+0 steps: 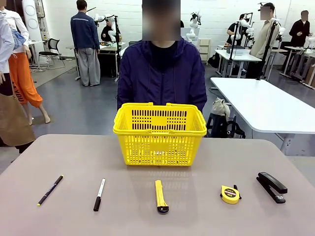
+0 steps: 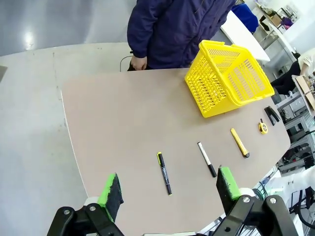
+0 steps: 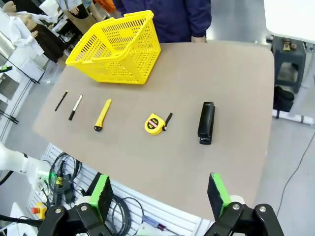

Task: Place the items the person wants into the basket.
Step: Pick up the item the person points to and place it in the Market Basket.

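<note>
Nearest: left gripper, jaws spread wide, holding nothing, high over the near edge of the table, with the thin black pen seen between its pads. Likewise right gripper, jaws wide apart, empty, above the near edge on the side of the stapler.

Along the near strip, well apart in one row, left to right: pen, white marker, yellow utility knife, tape measure, stapler. Bare tabletop round each, broad open bands toward both side edges.

Beyond the knife, mid-table by the far edge: yellow basket, upright, handles lying on the rim. Just behind it, the person.

Label on the tape measure's face, too small to read.
</note>
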Controlling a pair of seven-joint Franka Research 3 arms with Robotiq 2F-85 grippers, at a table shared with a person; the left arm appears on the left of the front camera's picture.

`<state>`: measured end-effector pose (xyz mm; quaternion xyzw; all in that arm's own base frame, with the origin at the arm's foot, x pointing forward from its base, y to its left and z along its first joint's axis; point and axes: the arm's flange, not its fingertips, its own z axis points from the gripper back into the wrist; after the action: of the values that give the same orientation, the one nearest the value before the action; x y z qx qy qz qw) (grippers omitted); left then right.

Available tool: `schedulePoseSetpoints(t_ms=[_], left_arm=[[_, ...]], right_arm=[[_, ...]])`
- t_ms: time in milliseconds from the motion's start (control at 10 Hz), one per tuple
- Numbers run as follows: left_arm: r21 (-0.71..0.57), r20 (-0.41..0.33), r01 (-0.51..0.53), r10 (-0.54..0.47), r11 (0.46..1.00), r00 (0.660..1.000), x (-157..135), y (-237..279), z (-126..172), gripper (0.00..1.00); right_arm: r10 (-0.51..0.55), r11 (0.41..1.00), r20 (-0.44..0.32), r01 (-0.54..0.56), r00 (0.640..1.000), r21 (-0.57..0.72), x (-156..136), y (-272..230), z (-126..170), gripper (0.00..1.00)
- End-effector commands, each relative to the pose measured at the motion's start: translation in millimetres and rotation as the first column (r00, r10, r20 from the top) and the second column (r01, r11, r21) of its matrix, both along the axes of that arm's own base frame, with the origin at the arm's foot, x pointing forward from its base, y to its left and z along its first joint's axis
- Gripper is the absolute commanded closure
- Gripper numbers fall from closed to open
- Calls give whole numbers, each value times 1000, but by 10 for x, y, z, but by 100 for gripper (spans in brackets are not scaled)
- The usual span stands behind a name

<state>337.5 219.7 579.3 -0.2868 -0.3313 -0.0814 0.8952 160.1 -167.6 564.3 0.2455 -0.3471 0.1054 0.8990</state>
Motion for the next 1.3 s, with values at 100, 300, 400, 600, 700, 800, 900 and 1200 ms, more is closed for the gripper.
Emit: schedulePoseSetpoints(t_ms=[100, 300, 400, 600, 700, 800, 900, 1200], left_arm=[[-4, 18, 13, -13, 1000, 1000, -3, 29, -10, 0], [-4, 18, 13, -13, 1000, 1000, -3, 29, -10, 0], [-4, 18, 13, -13, 1000, 1000, -3, 29, -10, 0], [-4, 18, 13, -13, 1000, 1000, -3, 29, -10, 0], [-4, 18, 13, -13, 1000, 1000, -3, 29, -10, 0], [-4, 18, 13, -13, 1000, 1000, -3, 29, -10, 0], [-4, 18, 13, -13, 1000, 1000, -3, 29, -10, 0], [-4, 18, 13, -13, 1000, 1000, -3, 29, -10, 0]], right_arm=[[-1, 1000, 12, 1, 1000, 0, 11, -17, -11, 0], [-1, 1000, 12, 1, 1000, 0, 11, -17, -11, 0], [-1, 1000, 12, 1, 1000, 0, 11, -17, -11, 0], [-1, 1000, 12, 1, 1000, 0, 11, -17, -11, 0], [-1, 1000, 12, 1, 1000, 0, 11, -17, -11, 0], [-1, 1000, 12, 1, 1000, 0, 11, -17, -11, 0], [-1, 1000, 12, 1, 1000, 0, 11, -17, -11, 0], [-1, 1000, 12, 1, 1000, 0, 11, -17, -11, 0]])
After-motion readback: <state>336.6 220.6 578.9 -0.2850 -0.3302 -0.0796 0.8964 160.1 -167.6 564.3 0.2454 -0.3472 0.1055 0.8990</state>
